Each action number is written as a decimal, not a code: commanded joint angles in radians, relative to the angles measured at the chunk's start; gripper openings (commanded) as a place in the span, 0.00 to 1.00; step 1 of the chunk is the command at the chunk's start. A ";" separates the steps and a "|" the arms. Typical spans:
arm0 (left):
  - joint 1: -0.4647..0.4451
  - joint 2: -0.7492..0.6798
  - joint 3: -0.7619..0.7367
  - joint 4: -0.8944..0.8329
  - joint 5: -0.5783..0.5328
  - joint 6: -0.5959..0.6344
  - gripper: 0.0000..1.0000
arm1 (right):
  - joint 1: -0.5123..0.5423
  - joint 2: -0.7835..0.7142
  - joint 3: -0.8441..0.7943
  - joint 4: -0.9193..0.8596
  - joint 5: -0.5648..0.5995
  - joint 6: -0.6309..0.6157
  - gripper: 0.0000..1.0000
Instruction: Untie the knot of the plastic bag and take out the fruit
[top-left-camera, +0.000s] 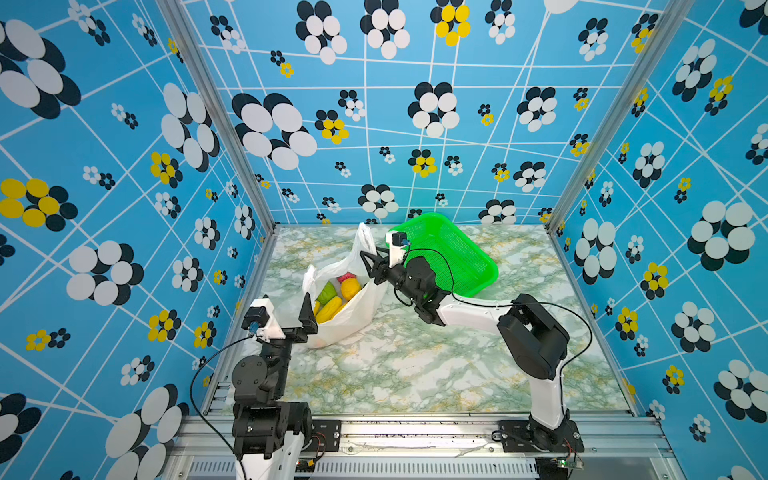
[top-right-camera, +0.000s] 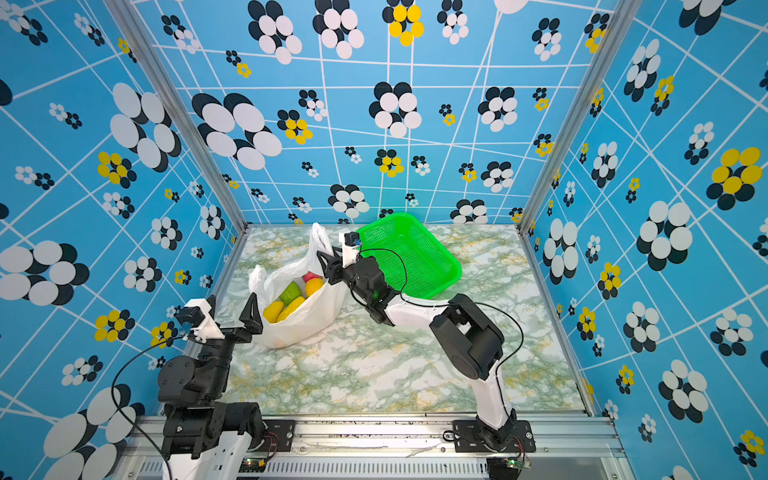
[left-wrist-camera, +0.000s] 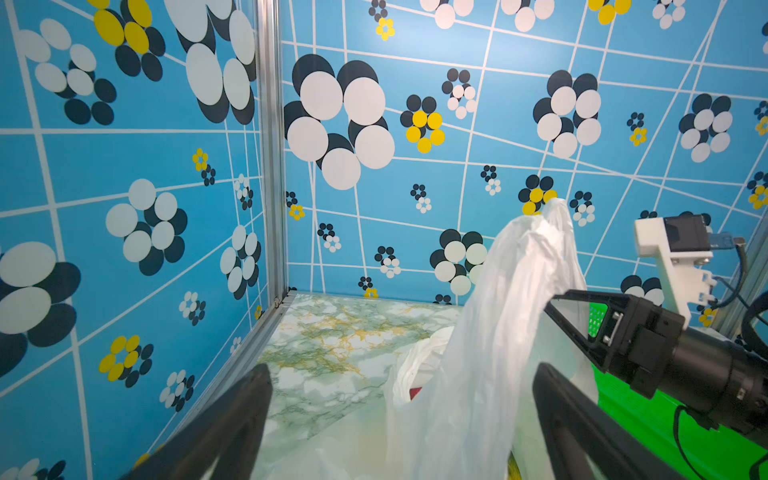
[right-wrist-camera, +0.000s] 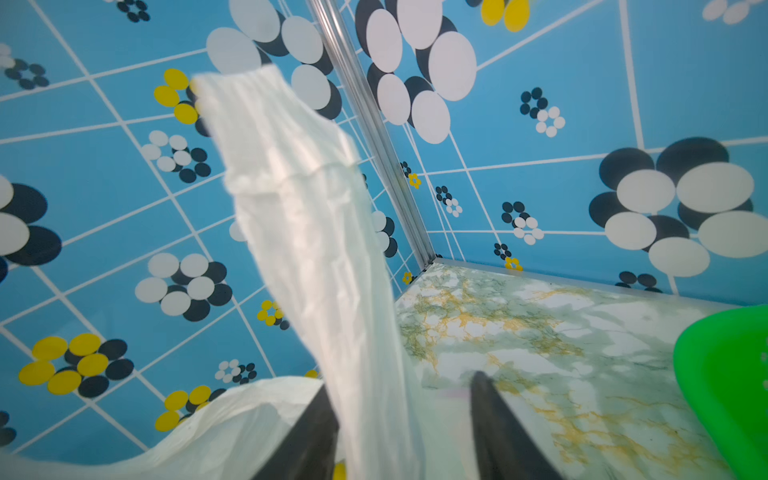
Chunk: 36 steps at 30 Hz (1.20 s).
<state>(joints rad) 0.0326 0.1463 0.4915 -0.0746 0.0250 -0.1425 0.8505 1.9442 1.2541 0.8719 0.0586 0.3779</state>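
Nearest me runs one metal rail (top-left-camera: 415, 430) with two arms bolted to it, the left arm (top-left-camera: 266, 386) and the right arm (top-left-camera: 536, 340), both stretched out over the marble-patterned table (top-left-camera: 415, 374). One plastic bag (top-left-camera: 353, 318) sits left of centre on that table, its mouth gaping and its two handle strips well apart: the far handle strip (top-left-camera: 365, 237) stands upright, and the left handle strip (top-left-camera: 309, 276) flops at the left rim. Inside lies the fruit (top-left-camera: 332, 299). I count five pieces showing: one green piece (top-right-camera: 291, 293), one pinkish-red piece (top-right-camera: 311, 276), one yellow-orange piece (top-right-camera: 313, 286) and two yellow ovals (top-right-camera: 273, 311); I cannot tell whether the plastic hides more. The left gripper (top-right-camera: 232, 298) sits at the bag's near-left side, its two fingers spread wide and pinching nothing. The right gripper (top-left-camera: 368, 262) is at the bag's far rim, its two fingers parted; in the right wrist view the upright strip rises between them, against one finger, with bare table showing in the gap. One green mesh basket (top-left-camera: 457, 249) sits far and right of the bag.
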 joint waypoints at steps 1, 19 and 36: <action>0.003 -0.008 0.115 -0.062 -0.038 -0.170 0.99 | 0.011 -0.121 -0.077 0.017 0.049 -0.019 0.71; 0.004 0.288 0.503 -0.086 0.365 -0.546 0.99 | 0.233 -0.532 -0.268 -0.511 0.237 -0.157 0.53; 0.000 0.816 0.920 -0.583 -0.004 -0.322 0.99 | 0.283 -0.113 0.255 -0.910 0.204 -0.145 0.57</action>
<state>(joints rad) 0.0315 0.9203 1.3411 -0.5240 0.1894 -0.5697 1.1366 1.7851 1.4303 0.0898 0.2146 0.2356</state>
